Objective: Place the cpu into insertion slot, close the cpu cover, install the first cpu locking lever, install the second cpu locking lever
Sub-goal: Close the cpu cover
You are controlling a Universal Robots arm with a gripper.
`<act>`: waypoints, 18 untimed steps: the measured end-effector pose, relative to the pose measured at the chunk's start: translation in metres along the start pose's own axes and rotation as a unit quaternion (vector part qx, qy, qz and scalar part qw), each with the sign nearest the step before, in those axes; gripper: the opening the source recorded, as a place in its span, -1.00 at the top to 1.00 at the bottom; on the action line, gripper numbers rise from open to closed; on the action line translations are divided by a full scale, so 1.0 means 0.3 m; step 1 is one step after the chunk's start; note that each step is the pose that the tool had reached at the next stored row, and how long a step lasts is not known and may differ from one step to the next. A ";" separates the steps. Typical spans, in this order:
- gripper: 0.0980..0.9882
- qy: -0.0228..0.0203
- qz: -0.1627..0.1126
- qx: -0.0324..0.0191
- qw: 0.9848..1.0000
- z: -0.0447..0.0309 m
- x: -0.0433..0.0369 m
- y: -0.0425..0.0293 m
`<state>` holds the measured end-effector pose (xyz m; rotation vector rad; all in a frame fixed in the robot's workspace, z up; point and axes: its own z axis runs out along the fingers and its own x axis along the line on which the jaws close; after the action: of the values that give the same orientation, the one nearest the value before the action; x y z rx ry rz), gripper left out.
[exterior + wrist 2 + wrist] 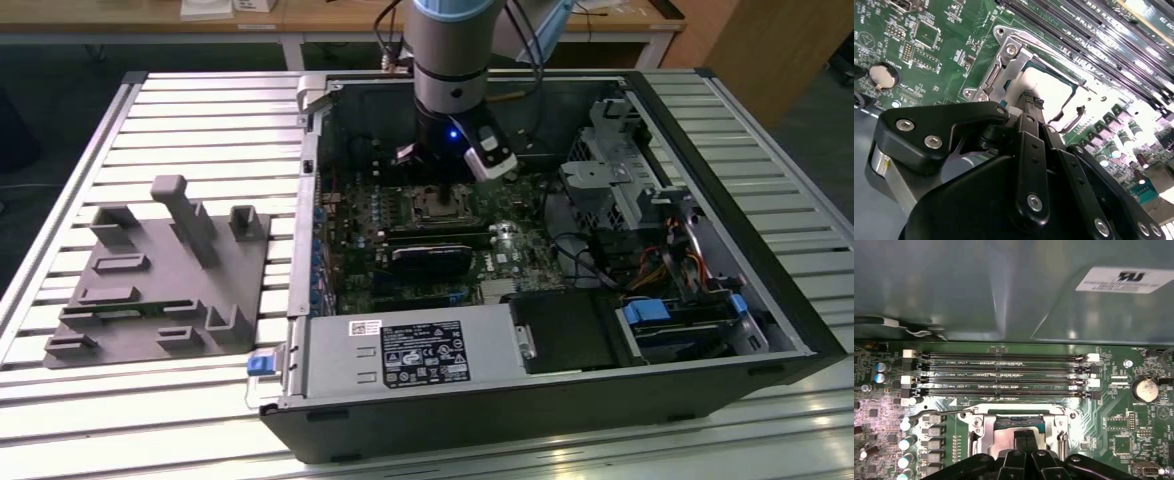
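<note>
Gripper: the arm's gripper (1030, 98) reaches straight down into an open computer case (400, 425), fingers drawn together with nothing seen between them. The tips sit on or just above the middle of the insertion slot (435, 204).

Cpu: the cpu (1056, 87) lies flat inside the insertion slot, its pale metal top catching the light. It looks seated rather than carried.

Cpu cover: the cpu cover (983, 426) frames the chip on the slot. By its flat lie it appears lowered, which would explain the clenched fingers pressing rather than gripping.

Lever: a thin wire lever (939, 413) runs out from one corner of the insertion slot. Whether it is latched cannot be told.

Board: four memory slots (1004, 374) run just beside the insertion slot. A coin battery (1145, 389) sits further off on the green board.

Surface: the case lies on its side on a ribbed aluminium table (200, 120), so the insertion slot faces up to the arm. A grey part fixture (147, 290) stands well apart from the slot, outside the case.

Room: wooden workbenches (334, 15) stand behind the table, far beyond the insertion slot.
</note>
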<state>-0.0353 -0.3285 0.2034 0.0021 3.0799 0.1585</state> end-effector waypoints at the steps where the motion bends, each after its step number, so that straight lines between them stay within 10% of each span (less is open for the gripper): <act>1: 0.98 0.000 0.000 0.000 1.000 -0.005 0.000 0.000; 18: 0.98 -0.002 0.000 -0.002 1.000 -0.001 0.104 -0.015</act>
<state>-0.0663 -0.3328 0.2016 0.0017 3.0755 0.1657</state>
